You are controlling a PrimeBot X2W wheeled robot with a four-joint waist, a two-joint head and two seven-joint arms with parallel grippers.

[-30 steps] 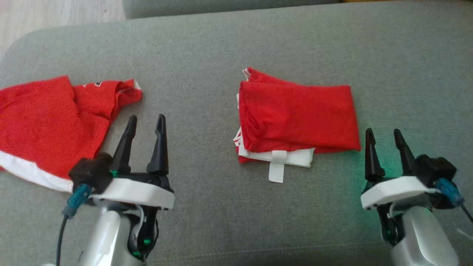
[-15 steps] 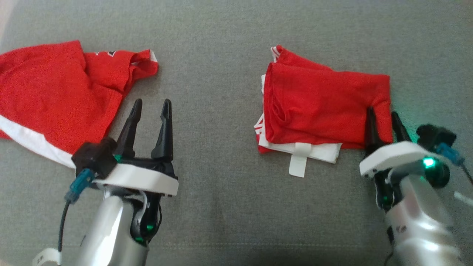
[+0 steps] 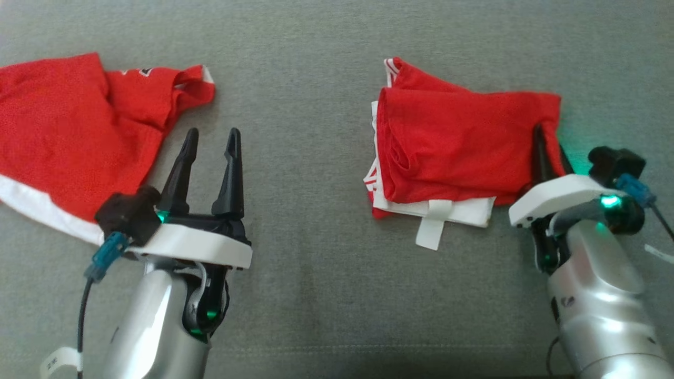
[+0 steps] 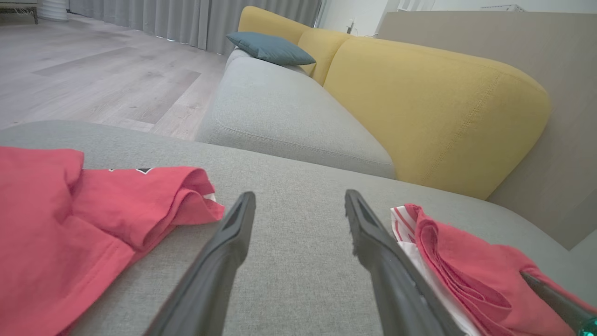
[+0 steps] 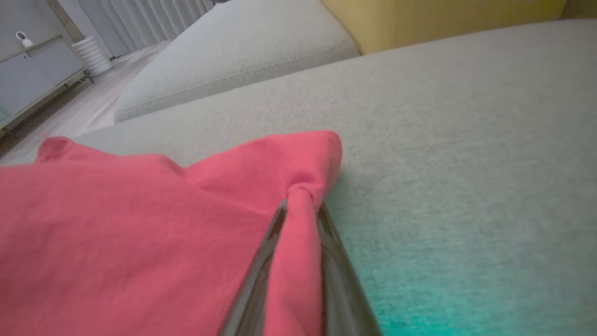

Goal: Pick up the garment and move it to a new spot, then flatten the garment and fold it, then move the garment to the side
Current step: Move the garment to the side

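Folded red-and-white fabric garment (image 3: pixel 458 152), centre-right: its right edge is being pinched by the just-closed right gripper (image 3: pixel 548 141); left gripper (image 3: pixel 212 134) is being held open. Sideways move likely being started.

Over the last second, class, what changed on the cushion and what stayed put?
The right gripper reached forward and shut on the folded garment's right edge, bunching it. The head view shifted too. The left gripper stayed open and still; the loose garment lay untouched.
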